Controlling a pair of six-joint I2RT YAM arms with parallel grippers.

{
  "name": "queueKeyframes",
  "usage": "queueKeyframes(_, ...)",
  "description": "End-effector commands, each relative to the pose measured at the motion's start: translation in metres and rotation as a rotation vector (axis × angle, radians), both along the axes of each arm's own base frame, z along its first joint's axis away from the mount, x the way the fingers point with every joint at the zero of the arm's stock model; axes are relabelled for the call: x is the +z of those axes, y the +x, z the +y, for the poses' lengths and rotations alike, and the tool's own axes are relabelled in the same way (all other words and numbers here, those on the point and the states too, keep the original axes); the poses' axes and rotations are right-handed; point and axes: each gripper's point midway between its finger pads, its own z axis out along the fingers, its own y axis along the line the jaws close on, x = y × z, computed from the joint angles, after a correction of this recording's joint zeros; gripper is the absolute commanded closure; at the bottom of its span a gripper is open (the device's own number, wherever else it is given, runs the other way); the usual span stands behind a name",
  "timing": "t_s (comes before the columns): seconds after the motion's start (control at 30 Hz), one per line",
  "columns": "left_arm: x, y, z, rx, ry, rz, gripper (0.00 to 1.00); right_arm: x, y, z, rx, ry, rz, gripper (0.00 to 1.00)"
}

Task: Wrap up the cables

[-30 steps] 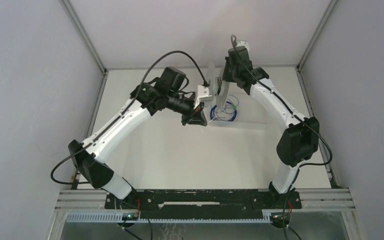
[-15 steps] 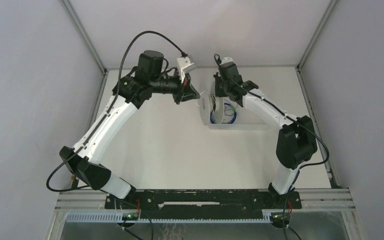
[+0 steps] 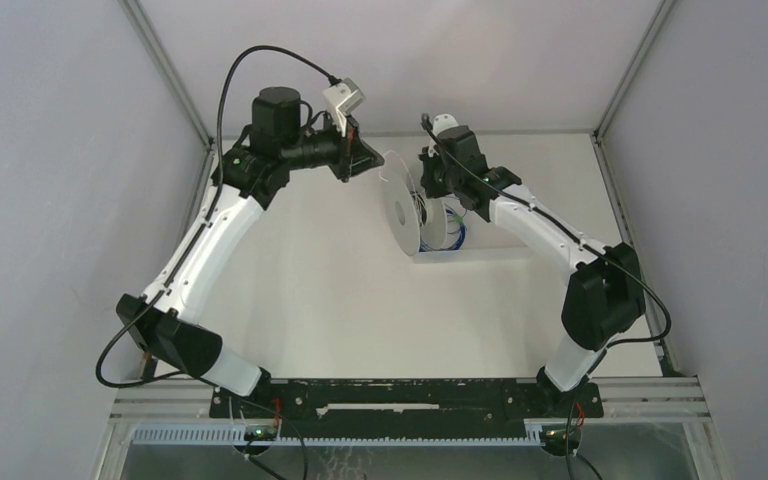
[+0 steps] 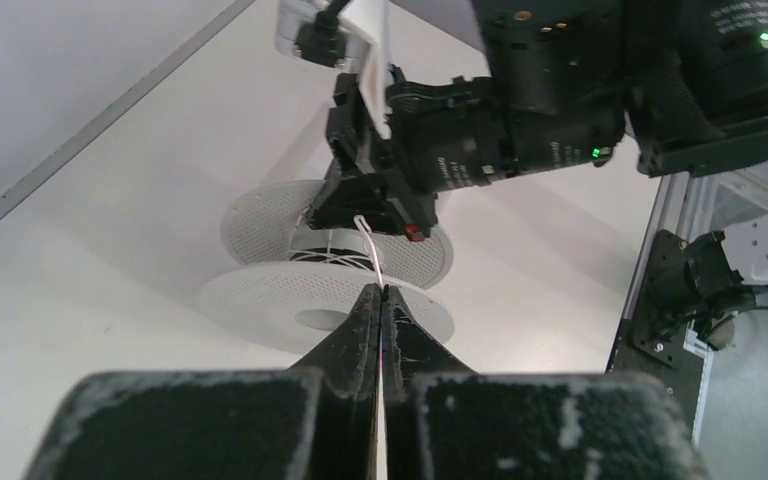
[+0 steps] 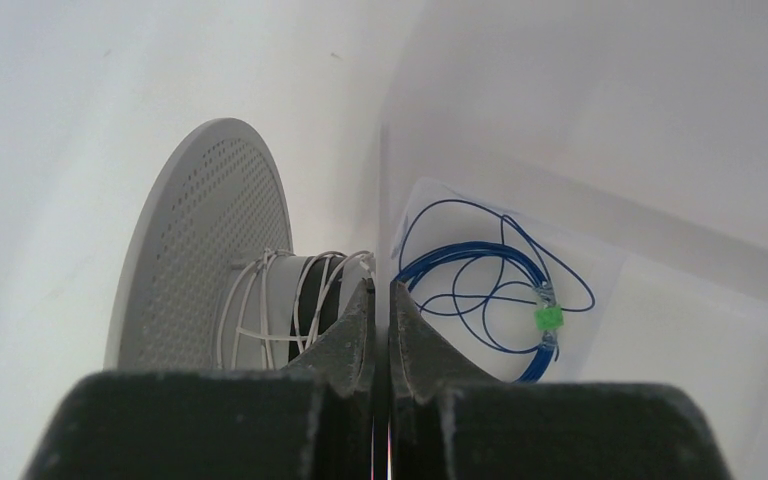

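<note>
At the left, the left gripper (image 3: 368, 159) is raised above the table (image 3: 310, 290) at the back of the cell, pointing right toward the spool. Its jaws are pressed together on the cable (image 4: 369, 250), a very thin white strand that leaves the fingertips and runs in a slack curve across the short gap to the spool (image 3: 398, 212). The spool is white with perforated flanges and hangs in the air on edge, between the two grippers. More of the cable is wound in loose, uneven turns around its hub (image 5: 295, 295), some loops crossing one another. Just right of the spool, the right gripper (image 3: 426, 192) has its jaws drawn almost together; they appear clamped on the edge of the flange nearer that arm, carrying the spool clear of the table. Below and right of that gripper, a clear tray (image 3: 505, 250) lies on the table. In it is a blue coil (image 5: 465, 265) of thin wire in several loose rings, with a small green tag (image 5: 547, 317) on its right side. The blue coil is apart from both grippers and from the spool.
</note>
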Motion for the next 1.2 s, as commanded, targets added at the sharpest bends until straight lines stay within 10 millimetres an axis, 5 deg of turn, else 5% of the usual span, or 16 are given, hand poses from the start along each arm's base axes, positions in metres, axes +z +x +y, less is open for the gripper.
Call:
queueKeyframes(0.0,0.012,0.010,-0.001,0.020,-0.078,0.008,1.00,0.083,-0.004,0.018,0.079,0.116,-0.198,1.00)
queueKeyframes(0.4,0.004,0.034,0.010,0.069,-0.065,-0.021,1.00,0.098,-0.044,0.040,0.241,0.094,-0.230,1.00)
queueKeyframes(0.87,-0.032,0.033,0.036,-0.058,0.181,-0.329,1.00,0.105,-0.068,0.049,0.372,0.097,-0.236,1.00)
queueKeyframes(1.17,-0.060,0.017,0.045,-0.214,0.207,-0.332,0.99,0.111,-0.082,0.052,0.455,0.146,-0.216,1.00)
